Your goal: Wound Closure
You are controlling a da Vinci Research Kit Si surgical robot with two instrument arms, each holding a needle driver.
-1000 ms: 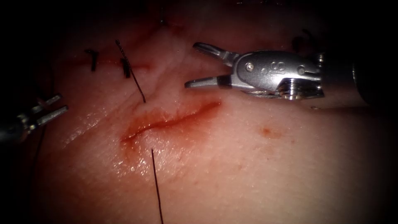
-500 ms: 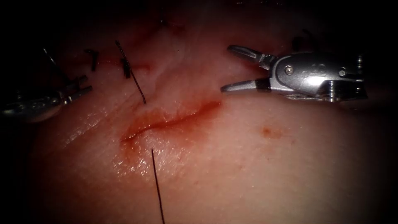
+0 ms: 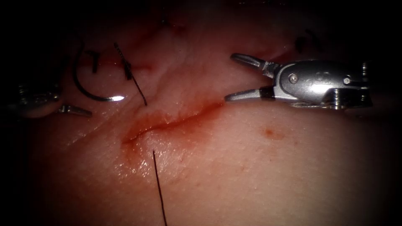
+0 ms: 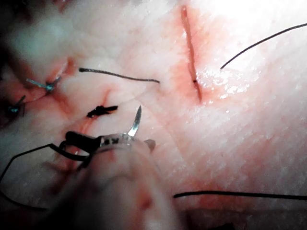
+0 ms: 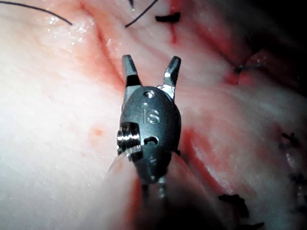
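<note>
Right tool [image 5: 150, 72]: jaws spread apart, gripping nothing, poised over tissue [image 5: 48, 143] beside the red cut [image 5: 108, 62]; dark thread [image 5: 33, 9] and stitches [image 5: 168, 19] beyond

You have two needle drivers in view, the left tool [image 3: 63, 109] and the right tool [image 3: 236, 77]. You have one curved needle [image 3: 90, 90], one open cut [image 3: 167, 123] in one piece of tissue [image 3: 251, 167], and several dark finished stitches [image 3: 94, 60].
</note>
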